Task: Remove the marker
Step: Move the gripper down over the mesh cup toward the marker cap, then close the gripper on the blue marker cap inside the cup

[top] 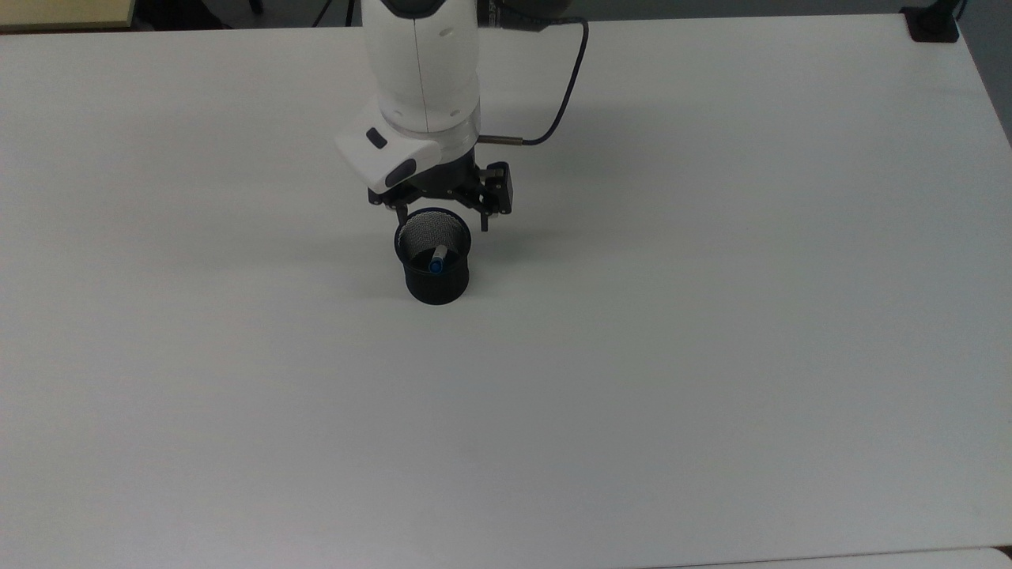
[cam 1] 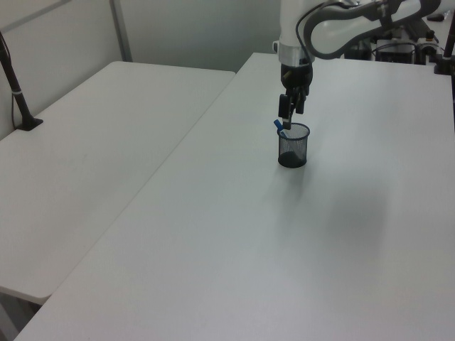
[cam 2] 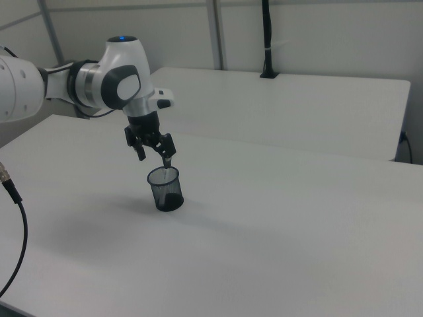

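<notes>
The marker stands tilted inside a black mesh cup, its blue cap uppermost and its white barrel running down into the cup; in the left view the cap pokes above the rim on the left view's left side, leaning against the cup's wall. The cup stands upright on the white counter, near the middle of it in the top view. Above the cup hangs the tool, its two black fingers spread apart and holding nothing — in the top view one fingertip lies just past the rim at the top view's left and the other just past it at the top view's right, on the cup's far edge. In the right view the tool sits just above the cup's rim, with one finger pointing down at the opening. The left view shows the tool close over the blue cap, though whether it touches the cap cannot be told. The white arm reaches in from the top view's upper edge, a black cable looping beside it. A second white counter stands alongside in the left view.
</notes>
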### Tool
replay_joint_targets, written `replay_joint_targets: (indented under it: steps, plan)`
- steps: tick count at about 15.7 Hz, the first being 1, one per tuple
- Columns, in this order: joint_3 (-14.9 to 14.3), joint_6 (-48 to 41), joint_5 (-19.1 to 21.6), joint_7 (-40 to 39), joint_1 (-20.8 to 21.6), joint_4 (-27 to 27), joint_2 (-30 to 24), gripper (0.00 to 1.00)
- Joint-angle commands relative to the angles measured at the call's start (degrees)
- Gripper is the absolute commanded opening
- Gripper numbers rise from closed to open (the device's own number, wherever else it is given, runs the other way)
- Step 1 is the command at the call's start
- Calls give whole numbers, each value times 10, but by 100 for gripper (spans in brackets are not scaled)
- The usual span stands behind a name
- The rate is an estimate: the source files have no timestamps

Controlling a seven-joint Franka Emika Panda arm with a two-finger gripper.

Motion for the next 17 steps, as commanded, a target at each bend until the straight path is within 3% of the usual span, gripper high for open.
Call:
replay_joint_targets:
  steps: [1, 2, 5, 10, 17]
  plan:
    - [-5, 53, 1, 5, 1, 6, 24, 100]
    - [-5, 57, -1, 7, 1, 6, 26, 100]
    - [-5, 58, -1, 7, 1, 6, 28, 85]
    - [-6, 64, -1, 8, 1, 6, 29, 53]
    - [-6, 112, -33, 53, 4, 6, 41, 52]
